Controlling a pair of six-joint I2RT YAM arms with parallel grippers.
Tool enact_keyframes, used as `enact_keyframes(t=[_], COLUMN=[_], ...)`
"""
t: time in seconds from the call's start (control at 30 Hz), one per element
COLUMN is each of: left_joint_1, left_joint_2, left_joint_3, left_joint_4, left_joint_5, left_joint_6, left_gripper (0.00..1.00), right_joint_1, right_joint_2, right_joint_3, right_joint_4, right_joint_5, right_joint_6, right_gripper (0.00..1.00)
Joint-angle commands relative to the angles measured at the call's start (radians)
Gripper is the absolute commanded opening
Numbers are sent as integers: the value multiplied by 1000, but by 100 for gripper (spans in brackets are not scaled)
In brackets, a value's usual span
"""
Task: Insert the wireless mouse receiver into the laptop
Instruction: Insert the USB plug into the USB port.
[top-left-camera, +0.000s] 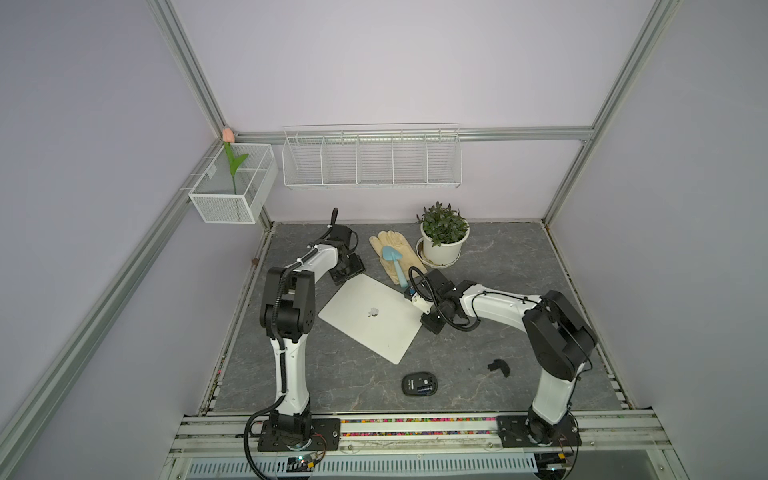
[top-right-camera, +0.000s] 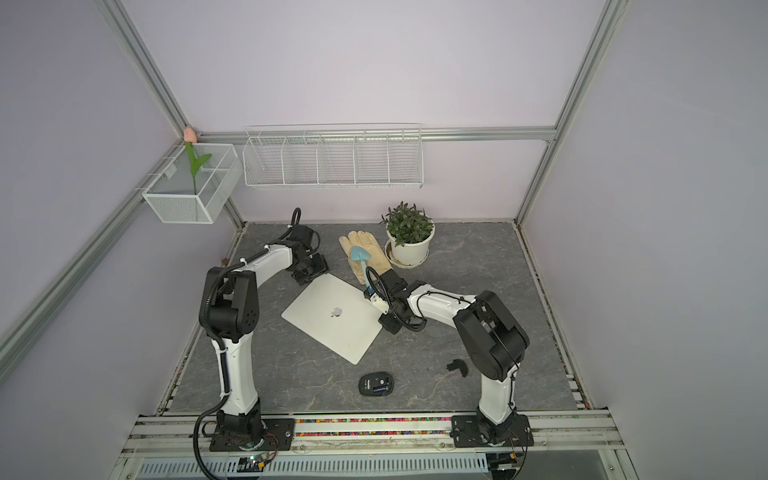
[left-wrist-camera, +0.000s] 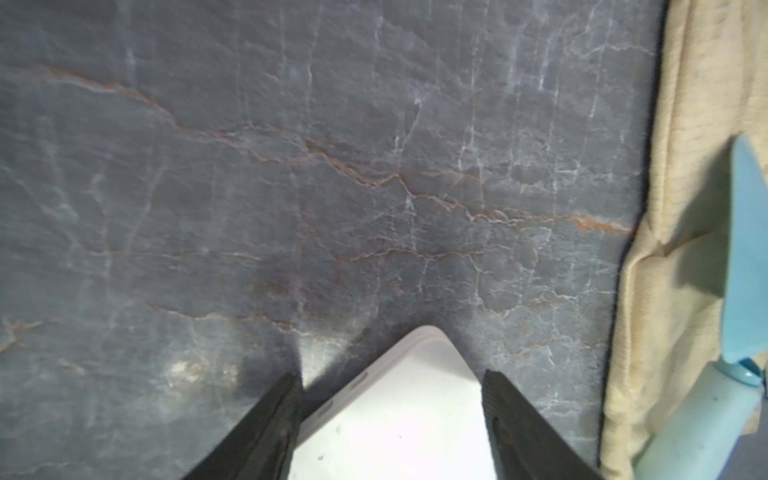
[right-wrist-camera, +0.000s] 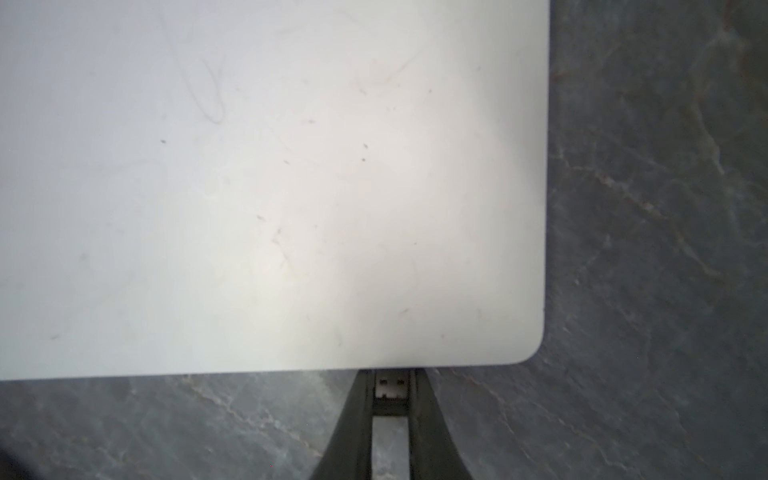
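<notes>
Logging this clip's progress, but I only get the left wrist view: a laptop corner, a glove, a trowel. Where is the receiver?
Observer: The receiver is pinched in the right pincer, its plug end at the laptop edge. I cannot tell whether it is seated.
Operator: And the mouse?
Observer: The mouse lies uncovered on the table, nearer the arms' bases, apart from the laptop.
Operator: Its cover?
Observer: The cover lies on the table to the mouse's right, not touching it.
</notes>
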Motion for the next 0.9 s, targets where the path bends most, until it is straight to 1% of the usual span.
enact_keyframes(t=[0.0,0.3,0.5,0.63,0.7,0.77,0.87], left_joint_1=[-5,-8,-14,-16,-15,-15,-15], left_joint_2=[-6,-8,-6,-3,-3,-3,-3], left_joint_3=[-14,-17,-16,-19,-17,-17,-18], left_joint_4=[-14,-12,-11,-11,-12,-13,-14], left_joint_5=[38,41,43,41,40,35,28], left_joint_6=[-15,-18,-15,-17,-15,-15,-15], left_gripper=[71,71,71,71,71,71,71], right_joint_1=[12,14,19,20,21,21,20], right_joint_2=[24,15,8,-15,-27,-44,-77], right_joint_3=[30,26,16,-13,-26,-39,-61], right_joint_4=[5,57,116,161,167,169,163], right_joint_5=[-5,2,42,64,71,71,51], right_joint_6=[-3,35,57,72,74,70,60], right_gripper=[13,13,14,21,27,30,39])
